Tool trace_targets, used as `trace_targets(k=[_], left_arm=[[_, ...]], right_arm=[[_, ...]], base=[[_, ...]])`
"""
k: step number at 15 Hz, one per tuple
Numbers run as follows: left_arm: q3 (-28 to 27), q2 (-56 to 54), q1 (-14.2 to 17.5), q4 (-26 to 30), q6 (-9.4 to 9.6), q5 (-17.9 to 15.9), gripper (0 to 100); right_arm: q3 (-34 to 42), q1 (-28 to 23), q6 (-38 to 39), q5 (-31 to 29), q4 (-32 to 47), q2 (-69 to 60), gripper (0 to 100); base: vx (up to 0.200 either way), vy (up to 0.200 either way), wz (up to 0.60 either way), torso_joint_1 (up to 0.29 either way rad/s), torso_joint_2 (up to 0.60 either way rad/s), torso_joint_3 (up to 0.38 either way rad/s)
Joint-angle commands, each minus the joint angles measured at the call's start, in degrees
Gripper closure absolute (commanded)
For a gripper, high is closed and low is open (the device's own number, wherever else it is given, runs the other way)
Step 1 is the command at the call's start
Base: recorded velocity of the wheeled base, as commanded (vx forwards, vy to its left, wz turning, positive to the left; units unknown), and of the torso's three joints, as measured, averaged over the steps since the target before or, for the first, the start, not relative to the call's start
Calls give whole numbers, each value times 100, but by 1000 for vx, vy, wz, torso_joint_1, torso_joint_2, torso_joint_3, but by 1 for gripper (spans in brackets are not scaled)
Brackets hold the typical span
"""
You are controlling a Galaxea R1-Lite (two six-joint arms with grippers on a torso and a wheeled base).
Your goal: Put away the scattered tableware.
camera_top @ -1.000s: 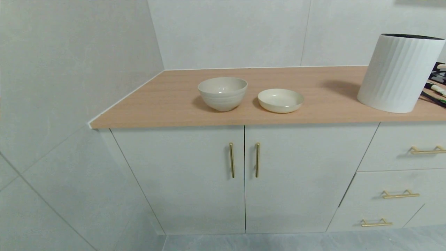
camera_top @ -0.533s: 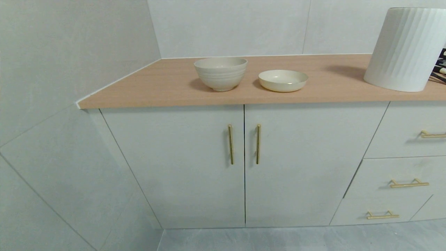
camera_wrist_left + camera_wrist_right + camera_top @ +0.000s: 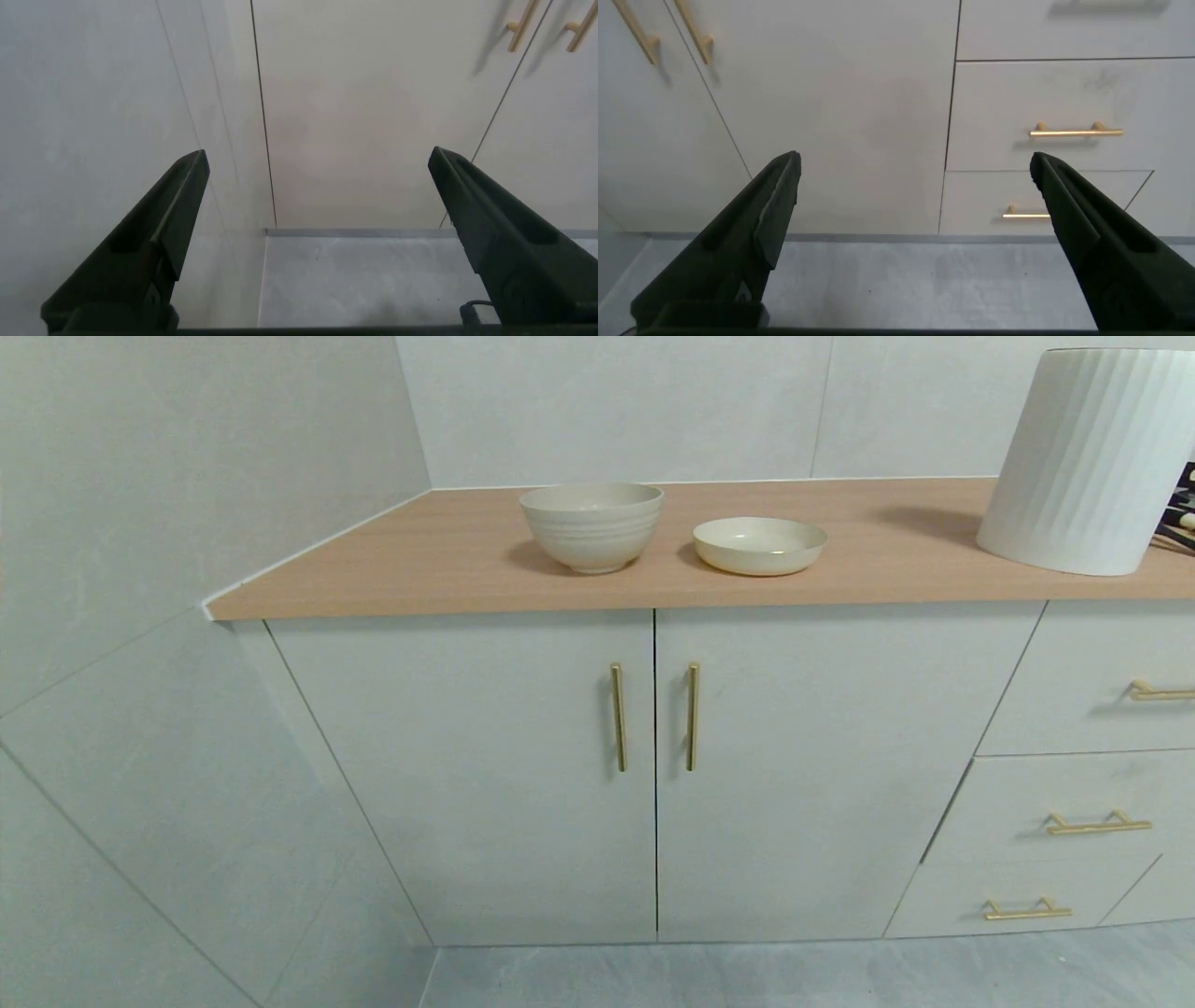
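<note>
Ribbed bowl (image 3: 592, 525) on tabletop (image 3: 448, 569); shallow dish (image 3: 759, 544) just beside it, not touching. Left claw (image 3: 318, 157) and right claw (image 3: 913, 160) both released, empty.

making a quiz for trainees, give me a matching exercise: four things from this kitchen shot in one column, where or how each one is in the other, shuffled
1 bowl
2 dish
3 tub
4 doors

A shallow, just right of the deeper one
B shut, under the counter
C deep, nearest the wall corner
D tall, white, ribbed, at the counter's right end

Pairs: 1-C, 2-A, 3-D, 4-B
</note>
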Motion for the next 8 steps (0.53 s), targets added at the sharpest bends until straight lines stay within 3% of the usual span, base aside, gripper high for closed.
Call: trace_targets(k=[1,2,6,8], left_arm=[[0,0,0,-1,3,4,0],[0,0,0,-1,3,4,0],[0,0,0,-1,12,4,0],[0,0,0,-1,3,4,0]], right_arm=[[0,2,-2,1,-2,7,0],[0,2,-11,1,7,7,0],[0,2,-2,10,7,7,0],[0,2,-11,10,7,7,0]], base=[[0,0,0,0,0,0],[0,0,0,0,0,0],[200,0,0,-1,2,10],[0,0,0,0,0,0]])
